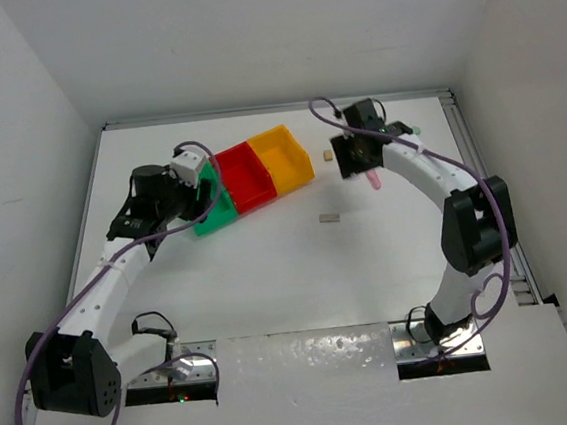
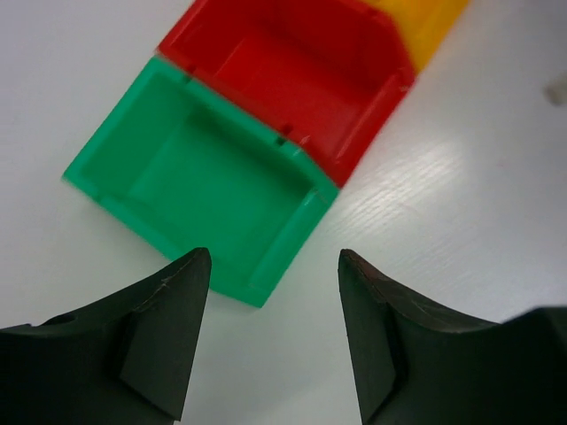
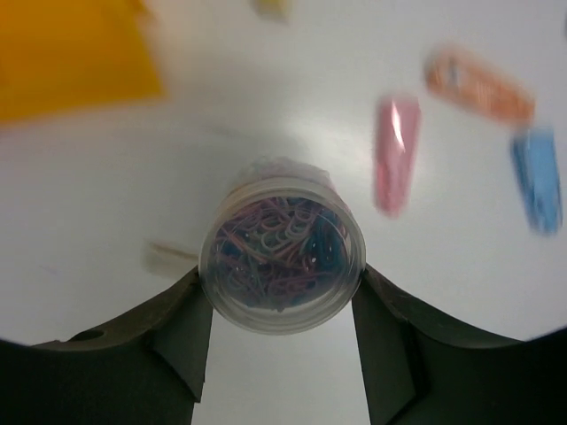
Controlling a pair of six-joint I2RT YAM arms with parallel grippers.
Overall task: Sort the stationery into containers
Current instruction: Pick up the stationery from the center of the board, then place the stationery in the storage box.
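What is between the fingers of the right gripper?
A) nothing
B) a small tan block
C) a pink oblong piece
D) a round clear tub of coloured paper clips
D: the right wrist view shows the round clear tub, full of coloured clips, clamped on both sides by the right gripper.

Bins, three: one green bin (image 2: 288, 239), one red bin (image 1: 245, 181), one orange-yellow bin (image 1: 286, 157). Tan blocks, two: far block (image 1: 328, 155), near block (image 1: 330, 218). Pastel oblong pieces, three certain: pink piece (image 3: 395, 155), orange piece (image 3: 478, 84), blue piece (image 3: 537, 180). Round clear tub (image 3: 282, 257) of paper clips, one; the clips are too tangled to count.
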